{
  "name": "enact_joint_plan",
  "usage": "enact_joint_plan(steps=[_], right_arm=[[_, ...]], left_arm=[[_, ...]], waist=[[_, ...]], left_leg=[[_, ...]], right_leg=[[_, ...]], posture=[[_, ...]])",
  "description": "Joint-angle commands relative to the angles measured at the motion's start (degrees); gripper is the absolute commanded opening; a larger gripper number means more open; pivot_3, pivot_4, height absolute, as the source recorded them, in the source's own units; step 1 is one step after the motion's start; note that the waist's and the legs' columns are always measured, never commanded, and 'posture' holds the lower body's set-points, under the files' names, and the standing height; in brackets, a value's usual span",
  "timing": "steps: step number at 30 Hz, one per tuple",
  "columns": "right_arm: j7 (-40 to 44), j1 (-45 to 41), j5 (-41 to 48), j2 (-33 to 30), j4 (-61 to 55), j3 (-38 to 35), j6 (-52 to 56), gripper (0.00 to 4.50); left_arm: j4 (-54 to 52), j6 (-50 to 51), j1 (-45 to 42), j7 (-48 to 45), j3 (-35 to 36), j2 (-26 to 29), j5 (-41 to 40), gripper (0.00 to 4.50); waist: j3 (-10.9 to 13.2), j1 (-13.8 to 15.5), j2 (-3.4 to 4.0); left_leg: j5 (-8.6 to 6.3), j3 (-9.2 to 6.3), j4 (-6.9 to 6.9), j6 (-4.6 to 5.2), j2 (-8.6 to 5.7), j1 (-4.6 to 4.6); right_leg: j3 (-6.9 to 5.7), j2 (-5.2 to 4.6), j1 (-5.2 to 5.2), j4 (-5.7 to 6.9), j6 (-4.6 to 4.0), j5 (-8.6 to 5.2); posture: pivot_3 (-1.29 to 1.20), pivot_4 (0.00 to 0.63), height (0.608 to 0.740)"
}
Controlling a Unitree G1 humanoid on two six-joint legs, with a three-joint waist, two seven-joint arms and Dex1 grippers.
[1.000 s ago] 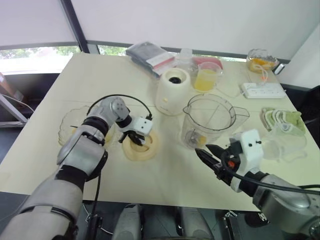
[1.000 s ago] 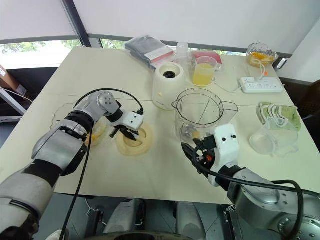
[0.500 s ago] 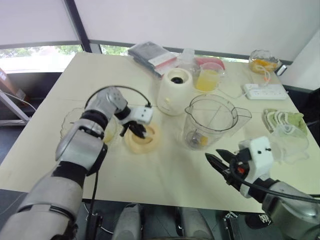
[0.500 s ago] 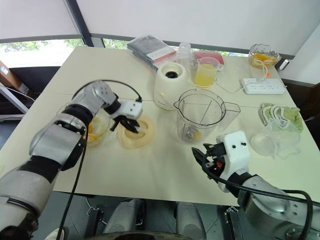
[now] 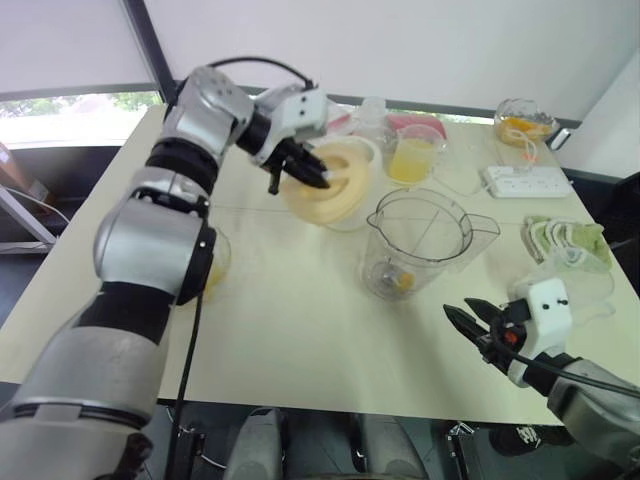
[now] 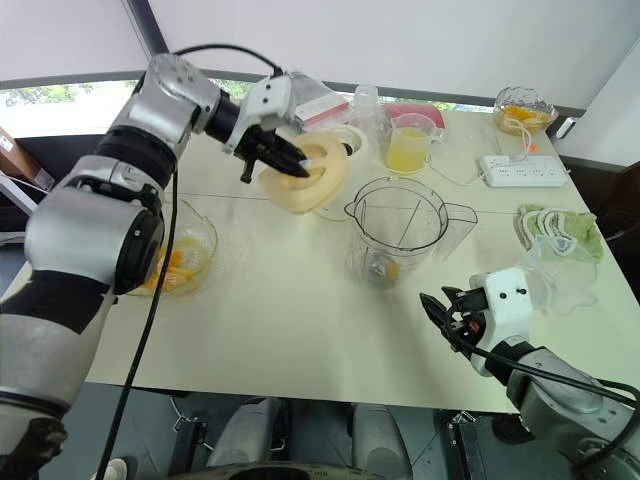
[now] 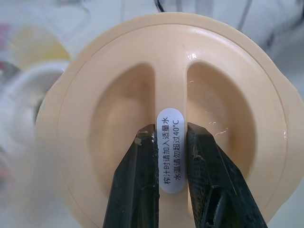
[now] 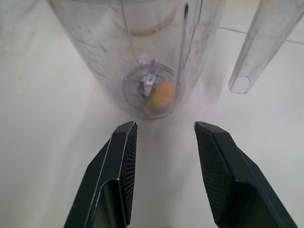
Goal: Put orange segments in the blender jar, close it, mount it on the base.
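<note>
Blender jar (image 5: 420, 245) x1, maybe 1 orange segment (image 8: 159, 95) inside

Head stereo pair: looked forward and down over the cream bench (image 5: 300, 330) from above both arms; the two eyes shared one scene, slightly offset sideways.
Left wrist camera: faced along the left hand (image 7: 170, 142), very close to the cream-yellow lid (image 7: 118, 109).
Right wrist camera: sat low near the bench, facing along the right hand (image 8: 161, 128) toward the blender jar (image 8: 142, 47) close ahead; the jar also appeared in the head pair.
</note>
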Motion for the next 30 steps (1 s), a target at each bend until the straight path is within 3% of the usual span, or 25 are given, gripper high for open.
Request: enact_joint_plan(steps=[1,7,12,16,30], right_arm=[[2.2,-1.6,-2.8,1.7,0.5,-1.2,0.6,1.99],[2.9,-6.6,-14.4,6.3,6.1,-0.4,-2.0,1.99],[4.0,-8.8,-19.0,11.0,9.3,-0.2,-1.4,1.99],[4.6,-10.8,-22.3,12.9,10.0,0.1,-0.3,3.69],[5.4,-20.4,-34.3,22.1,17.9,3.3,-2.8,3.69]], left_arm=[[-0.3,3.0,-4.3,2.4,1.5,-1.5,-1.0,0.23],[-0.1,5.3,-8.2,5.5,1.4,-6.0,-0.7,0.23],[0.1,4.7,-9.2,7.5,1.4,-9.2,-0.6,0.23],[0.2,4.5,-9.3,8.5,1.5,-10.8,-0.8,0.23],[0.4,7.5,-9.2,9.6,2.0,-16.6,-1.2,0.23]], waist=[[0.0,0.0,0.01],[0.0,0.0,0.00],[0.0,0.0,0.02],[0.0,-0.2,0.05],[0.0,-0.1,0.08]], left_leg=[[0.00,0.00,0.00,0.00,0.00,0.00],[0.00,0.03,0.00,0.00,-0.02,0.00],[-0.01,0.06,-0.03,0.02,-0.02,-0.01],[-0.03,0.05,-0.04,0.04,-0.02,0.00],[-0.03,0.07,-0.04,0.04,-0.04,0.00]], right_leg=[[0.00,0.00,0.00,0.00,0.00,0.00],[0.01,-0.01,-0.01,0.00,0.00,0.00],[0.01,0.00,-0.04,0.00,0.04,-0.02],[0.02,0.01,-0.07,0.02,0.06,-0.02],[0.02,0.02,-0.08,0.04,0.07,-0.02]], posture=[[0.00,0.150,0.740],[0.00,0.150,0.740],[0.00,0.150,0.740],[0.00,0.150,0.740],[0.00,0.150,0.740]])
